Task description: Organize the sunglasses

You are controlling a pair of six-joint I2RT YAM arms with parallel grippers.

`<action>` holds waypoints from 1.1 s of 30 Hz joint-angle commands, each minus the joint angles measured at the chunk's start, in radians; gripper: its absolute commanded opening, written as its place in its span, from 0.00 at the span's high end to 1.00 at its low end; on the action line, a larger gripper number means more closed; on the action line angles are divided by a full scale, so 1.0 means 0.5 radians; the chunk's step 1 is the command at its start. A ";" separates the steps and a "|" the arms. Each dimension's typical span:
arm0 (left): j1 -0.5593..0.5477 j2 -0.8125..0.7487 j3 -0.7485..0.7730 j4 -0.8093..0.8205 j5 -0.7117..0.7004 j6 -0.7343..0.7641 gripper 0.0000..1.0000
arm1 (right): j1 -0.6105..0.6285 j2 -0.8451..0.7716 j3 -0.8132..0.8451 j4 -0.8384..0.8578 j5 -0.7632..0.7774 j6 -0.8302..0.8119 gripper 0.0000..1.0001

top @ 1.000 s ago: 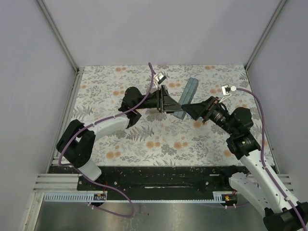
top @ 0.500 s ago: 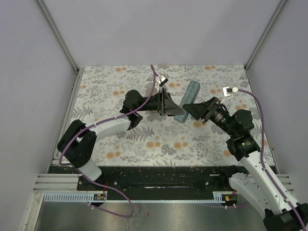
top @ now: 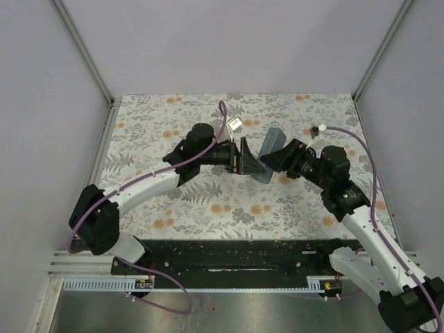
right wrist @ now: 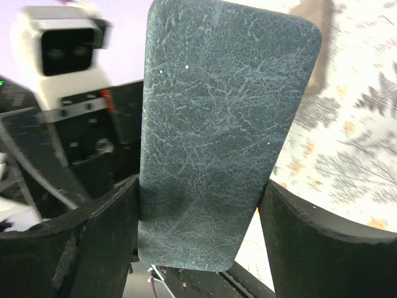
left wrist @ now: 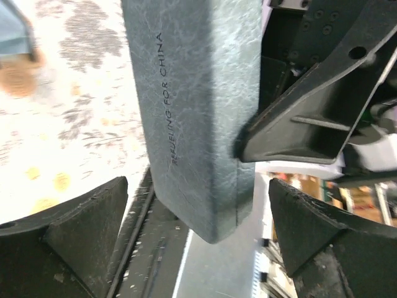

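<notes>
Left wrist: we noted the left tool (left wrist: 197, 208) had just released, jaws standing clear of the slate-blue case (left wrist: 198, 112); the right tool (right wrist: 200, 217) had clamped it (handover done). The sunglasses went unseen, perhaps inside; we couldn't tell.

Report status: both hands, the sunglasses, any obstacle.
Left hand open, straddling slate-blue case. Right hand shut on case. Sunglasses not in view.
</notes>
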 commanded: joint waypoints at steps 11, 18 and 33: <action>0.001 -0.079 0.177 -1.359 -1.381 0.610 0.01 | 0.221 1.017 0.319 -0.588 0.619 -0.382 0.70; -0.039 -0.073 0.115 -1.368 -1.596 0.555 0.01 | 0.335 1.339 0.469 -0.609 0.816 -0.336 0.61; -0.391 0.372 0.458 -1.467 -1.949 0.546 0.01 | 0.246 0.754 0.362 -0.768 1.012 -0.294 0.01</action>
